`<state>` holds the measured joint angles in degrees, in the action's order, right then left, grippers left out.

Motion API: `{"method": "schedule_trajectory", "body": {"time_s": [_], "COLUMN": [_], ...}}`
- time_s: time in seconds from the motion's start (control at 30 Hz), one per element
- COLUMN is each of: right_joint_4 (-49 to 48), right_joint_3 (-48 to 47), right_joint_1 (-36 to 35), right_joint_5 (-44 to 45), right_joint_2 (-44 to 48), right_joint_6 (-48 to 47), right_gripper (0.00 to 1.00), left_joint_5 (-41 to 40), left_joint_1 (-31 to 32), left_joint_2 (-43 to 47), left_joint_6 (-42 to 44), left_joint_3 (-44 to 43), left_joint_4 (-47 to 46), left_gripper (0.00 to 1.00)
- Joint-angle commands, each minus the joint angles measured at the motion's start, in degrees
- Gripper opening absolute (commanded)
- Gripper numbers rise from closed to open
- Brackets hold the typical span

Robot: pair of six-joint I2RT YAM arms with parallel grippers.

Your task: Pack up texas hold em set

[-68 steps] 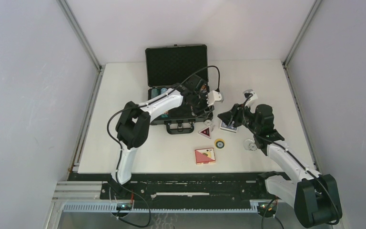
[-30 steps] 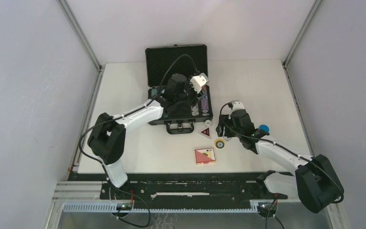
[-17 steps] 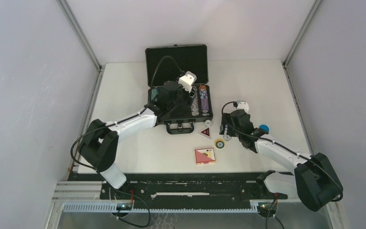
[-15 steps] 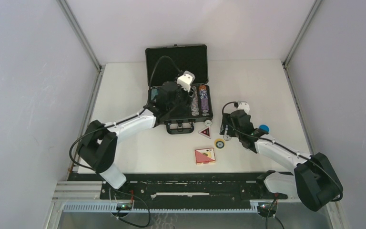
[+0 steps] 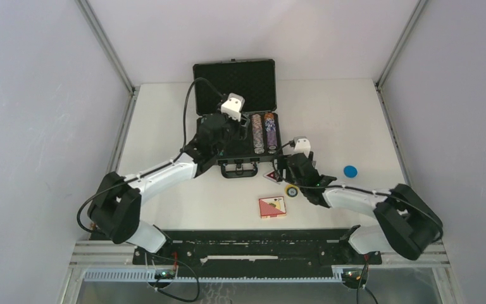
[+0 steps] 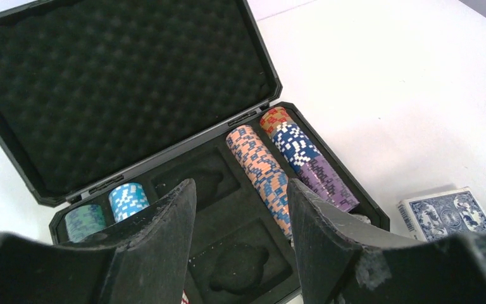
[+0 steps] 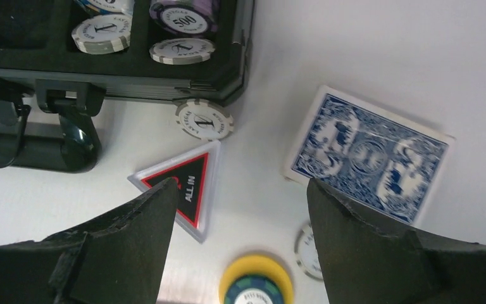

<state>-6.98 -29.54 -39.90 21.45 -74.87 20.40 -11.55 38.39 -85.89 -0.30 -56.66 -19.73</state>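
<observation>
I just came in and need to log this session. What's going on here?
Two robot arms are packing up a poker set. The left hand hovers open and empty over the open briefcase, where rows of chips sit. The right hand, also open, hangs above loose pieces on the table: a triangular button, a blue deck and a grey chip. A red deck lies nearer the arms.

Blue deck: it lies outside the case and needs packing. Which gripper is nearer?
Right. The right gripper hangs just beside the blue deck; the left gripper is over the open case, farther off.
</observation>
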Motion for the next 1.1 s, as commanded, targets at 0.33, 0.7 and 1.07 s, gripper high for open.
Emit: {"method": "schedule_trajectory", "body": {"time_s": [0.33, 0.7, 1.07], "right_joint_4": [-25.6, -23.7, -24.9], "right_joint_3": [-1.4, -1.7, 3.8], "right_joint_1": [-2.6, -5.0, 4.3], "right_joint_5": [4.2, 6.5, -1.3], "right_joint_2": [-18.8, -16.8, -11.7], "right_joint_6": [-5.4, -5.1, 1.9], "right_gripper": [0.82, 0.8, 0.8], "left_joint_5": [-3.1, -3.4, -2.9], "left_joint_1": [0.0, -0.1, 0.0], "left_joint_2": [5.7, 5.3, 5.5], "left_joint_6": [-2.8, -2.5, -2.6], "left_joint_3": [5.2, 5.4, 5.5], "left_joint_4": [-5.9, -6.2, -6.3], "left_gripper": [0.59, 0.59, 0.59]}}
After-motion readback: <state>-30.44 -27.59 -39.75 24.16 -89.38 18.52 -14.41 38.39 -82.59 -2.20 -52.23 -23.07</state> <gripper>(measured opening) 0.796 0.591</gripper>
